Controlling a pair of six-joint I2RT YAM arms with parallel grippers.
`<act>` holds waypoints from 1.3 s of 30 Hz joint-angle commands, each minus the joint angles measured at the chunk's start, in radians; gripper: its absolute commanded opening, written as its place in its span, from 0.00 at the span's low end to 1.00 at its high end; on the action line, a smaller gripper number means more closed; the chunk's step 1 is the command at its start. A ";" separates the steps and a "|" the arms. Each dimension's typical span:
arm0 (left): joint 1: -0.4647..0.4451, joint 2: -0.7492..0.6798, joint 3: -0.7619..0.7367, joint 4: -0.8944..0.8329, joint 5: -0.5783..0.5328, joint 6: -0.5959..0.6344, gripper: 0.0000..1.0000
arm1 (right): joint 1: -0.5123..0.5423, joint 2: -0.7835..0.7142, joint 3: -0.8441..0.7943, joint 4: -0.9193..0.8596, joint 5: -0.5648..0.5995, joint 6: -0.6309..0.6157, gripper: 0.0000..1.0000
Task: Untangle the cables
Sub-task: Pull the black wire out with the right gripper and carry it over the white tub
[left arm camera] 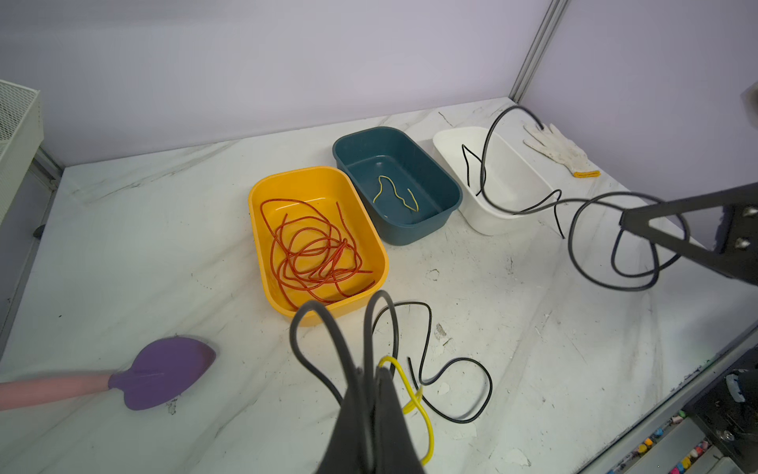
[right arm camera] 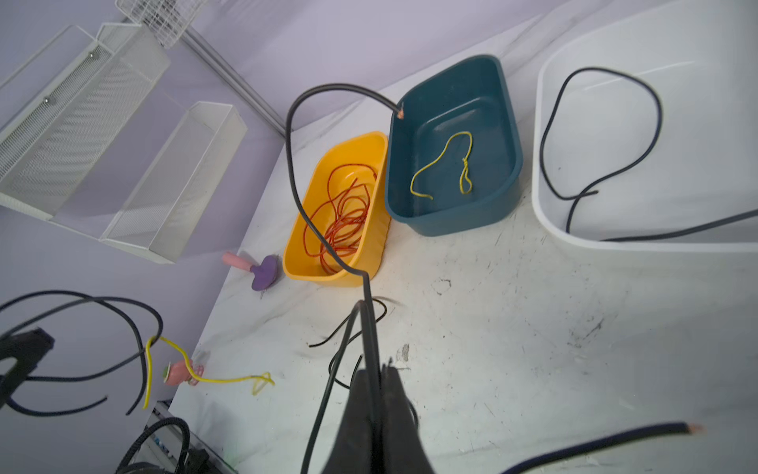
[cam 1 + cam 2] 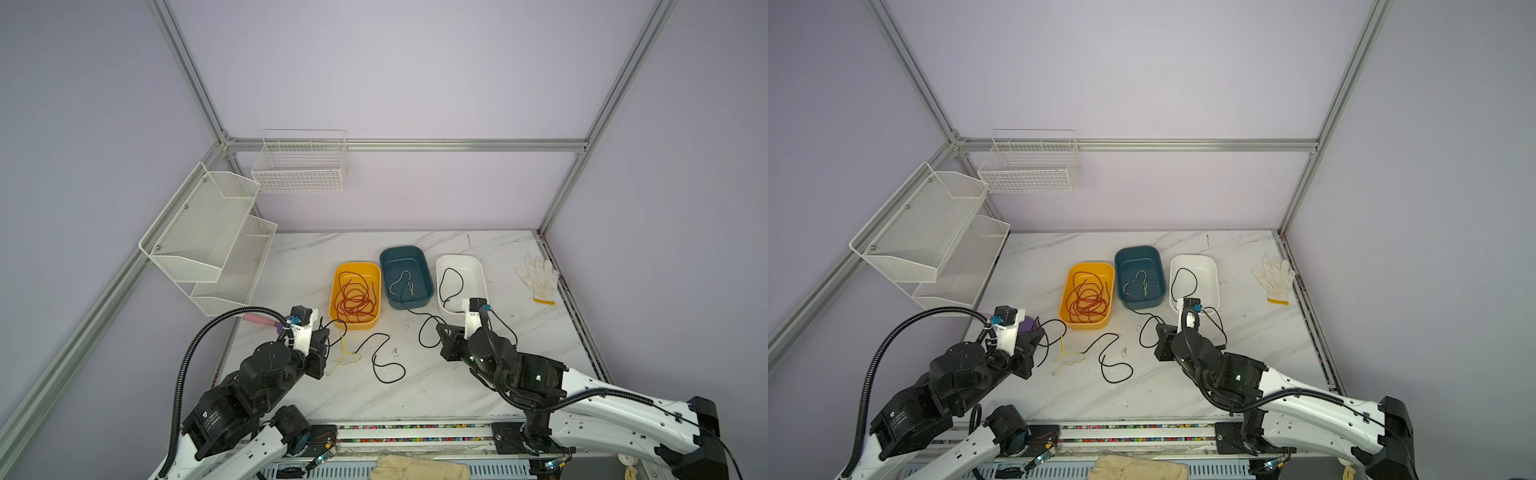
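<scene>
Light, limp cables are best gripped beside crossings. The left claw is clamped on black cable hooked by yellow cable; the right claw, on black cable.

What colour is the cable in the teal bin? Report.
The cable is yellow; clearest in right wrist view.

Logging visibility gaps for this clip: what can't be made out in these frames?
- Left gripper, left wrist view: shut fingers cover the tangled cables' crossing; pinched strands unclear.
- Right gripper, both top views: grip on the black cable hidden by its dark wrist.
- Spatula, both top views: partly behind the left arm.
- Loose cable end, right wrist view: blurred, cut by the edge.
</scene>
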State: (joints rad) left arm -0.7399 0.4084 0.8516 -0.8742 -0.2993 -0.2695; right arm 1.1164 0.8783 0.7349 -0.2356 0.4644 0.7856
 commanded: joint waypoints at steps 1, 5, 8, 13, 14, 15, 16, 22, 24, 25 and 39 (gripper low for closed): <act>0.004 -0.017 -0.039 0.076 0.012 0.002 0.00 | -0.082 0.001 0.062 -0.144 0.085 -0.060 0.00; 0.004 0.006 -0.045 0.065 0.025 0.004 0.00 | -0.298 0.047 0.128 -0.126 -0.054 -0.135 0.00; 0.004 0.023 -0.045 0.068 0.036 0.005 0.00 | -0.398 0.135 0.187 -0.107 -0.111 -0.195 0.00; 0.004 0.035 -0.043 0.068 0.036 0.004 0.00 | -0.527 0.301 0.215 -0.018 -0.218 -0.238 0.00; 0.004 0.035 -0.043 0.069 0.036 0.004 0.00 | -0.550 0.329 0.212 0.000 -0.236 -0.238 0.00; 0.004 0.033 -0.043 0.067 0.034 0.003 0.00 | -0.571 0.362 0.212 0.021 -0.250 -0.240 0.00; 0.004 0.032 -0.044 0.067 0.032 0.004 0.00 | -0.587 0.397 0.211 0.040 -0.254 -0.241 0.00; 0.003 0.036 -0.043 0.068 0.033 0.004 0.00 | -0.652 0.569 0.199 0.170 -0.312 -0.241 0.00; 0.004 0.043 -0.041 0.068 0.032 0.004 0.00 | -0.663 0.622 0.203 0.191 -0.303 -0.240 0.00; 0.004 0.045 -0.040 0.067 0.032 0.004 0.00 | -0.672 0.651 0.201 0.211 -0.304 -0.240 0.00; 0.005 0.067 -0.037 0.067 0.032 0.003 0.00 | -0.733 0.790 0.236 0.236 -0.383 -0.226 0.05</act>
State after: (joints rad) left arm -0.7399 0.4721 0.8371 -0.8505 -0.2726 -0.2691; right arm 0.3851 1.7031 0.9409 -0.0109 0.0994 0.5594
